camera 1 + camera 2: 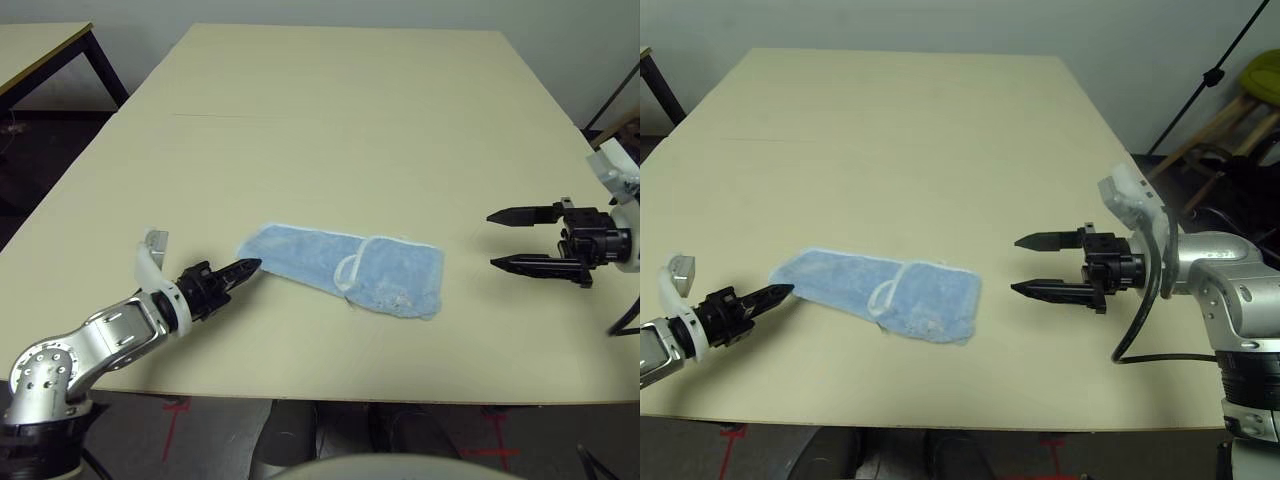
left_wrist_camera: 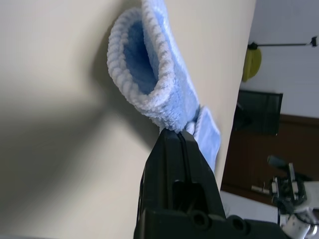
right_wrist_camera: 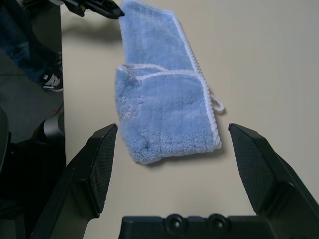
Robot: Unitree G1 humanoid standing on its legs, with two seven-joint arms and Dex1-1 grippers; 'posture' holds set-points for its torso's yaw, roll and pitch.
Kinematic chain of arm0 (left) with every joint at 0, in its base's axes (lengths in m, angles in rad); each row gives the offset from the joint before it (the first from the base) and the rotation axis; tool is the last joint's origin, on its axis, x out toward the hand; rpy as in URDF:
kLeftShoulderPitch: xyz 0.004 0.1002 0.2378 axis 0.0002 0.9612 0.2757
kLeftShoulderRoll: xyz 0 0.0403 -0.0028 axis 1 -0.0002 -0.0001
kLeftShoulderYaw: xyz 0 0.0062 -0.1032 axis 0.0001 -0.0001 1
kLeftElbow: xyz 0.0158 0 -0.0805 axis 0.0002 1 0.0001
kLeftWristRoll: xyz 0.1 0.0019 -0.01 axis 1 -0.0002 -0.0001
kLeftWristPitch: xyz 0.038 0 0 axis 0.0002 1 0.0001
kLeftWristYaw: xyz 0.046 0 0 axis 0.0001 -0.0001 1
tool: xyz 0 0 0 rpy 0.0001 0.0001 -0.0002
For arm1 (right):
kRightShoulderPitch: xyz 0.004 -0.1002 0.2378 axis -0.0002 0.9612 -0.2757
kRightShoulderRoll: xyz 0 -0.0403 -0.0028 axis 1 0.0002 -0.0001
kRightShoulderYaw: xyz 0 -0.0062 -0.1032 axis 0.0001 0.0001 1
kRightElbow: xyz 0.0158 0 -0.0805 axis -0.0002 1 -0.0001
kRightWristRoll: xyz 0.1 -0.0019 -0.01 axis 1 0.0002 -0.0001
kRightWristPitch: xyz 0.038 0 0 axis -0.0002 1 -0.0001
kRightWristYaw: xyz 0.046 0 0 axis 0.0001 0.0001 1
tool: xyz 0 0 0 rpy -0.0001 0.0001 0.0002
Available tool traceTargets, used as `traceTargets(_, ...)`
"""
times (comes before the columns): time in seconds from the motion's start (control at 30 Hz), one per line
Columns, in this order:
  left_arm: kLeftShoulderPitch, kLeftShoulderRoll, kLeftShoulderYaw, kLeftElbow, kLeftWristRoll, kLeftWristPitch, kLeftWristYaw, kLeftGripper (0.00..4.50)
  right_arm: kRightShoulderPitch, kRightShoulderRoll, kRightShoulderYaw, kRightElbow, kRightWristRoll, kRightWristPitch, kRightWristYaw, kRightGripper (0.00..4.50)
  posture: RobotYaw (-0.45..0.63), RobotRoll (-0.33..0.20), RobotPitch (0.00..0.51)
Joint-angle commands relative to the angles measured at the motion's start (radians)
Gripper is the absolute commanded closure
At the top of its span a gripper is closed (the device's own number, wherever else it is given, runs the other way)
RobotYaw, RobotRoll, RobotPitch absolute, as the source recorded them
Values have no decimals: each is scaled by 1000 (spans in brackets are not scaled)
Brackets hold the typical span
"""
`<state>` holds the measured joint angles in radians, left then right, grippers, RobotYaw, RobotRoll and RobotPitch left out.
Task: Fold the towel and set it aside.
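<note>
nearest the camera, the silver left forearm (image 1: 112, 338) reaches in over the near left part of the counter (image 1: 330, 150), ending in the left gripper (image 1: 259, 264). its fingers are closed, pinching the left end of the light blue towel (image 1: 400, 277), where the edge curls up into a small open tube. the towel makes a long strip running left to right across the near middle, its right part doubled over on itself, with the white loop (image 1: 338, 271) by the doubled part's edge. to the right of the towel, just clear of it, the right gripper (image 1: 490, 240) holds its fingers wide apart, with nothing between them.

the step in hand looks like the last fold: the left end should be lifted and brought over to the right, onto the doubled part, then let go and pressed flat. that edge could slip, or drag the whole strip along. setting it aside remains. as for containers, the towel lies straight on the counter, in no tray or box.
</note>
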<state>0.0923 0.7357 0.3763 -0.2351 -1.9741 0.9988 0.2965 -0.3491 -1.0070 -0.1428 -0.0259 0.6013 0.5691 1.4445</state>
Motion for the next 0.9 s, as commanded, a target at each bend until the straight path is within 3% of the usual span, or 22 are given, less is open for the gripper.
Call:
traceTargets(0.03, 29, 35, 24, 9, 2, 35, -60, 4487, 10, -11, -3, 4, -1, -8, 12, 0, 138, 0, 115)
traceTargets(0.23, -27, 53, -4, 7, 2, 23, -95, 4487, 22, -27, -12, 8, 2, -3, 26, 0, 133, 0, 113)
traceTargets(0.43, -309, 68, -210, -55, 9, 67, -146, 4487, 40, -57, -29, 4, 16, 19, 40, 0, 126, 0, 113)
traceTargets(0.5, -420, 45, -299, -51, 59, 100, -190, 4487, 49, -66, -38, 7, 16, 19, 42, 0, 117, 0, 114)
traceTargets(0.6, -570, -7, -421, -25, 185, 161, -295, 4487, 66, -77, -58, 0, 22, 25, 39, 0, 96, 0, 115)
traceTargets(0.7, -654, -55, -513, 7, 310, 215, -419, 4487, 99, -89, -85, -17, 33, 35, 33, 0, 81, 0, 116)
traceTargets(0.9, -756, -82, -792, 27, 759, 185, -775, 4487, 177, -97, -148, -60, 51, 54, 13, 0, 47, 0, 120)
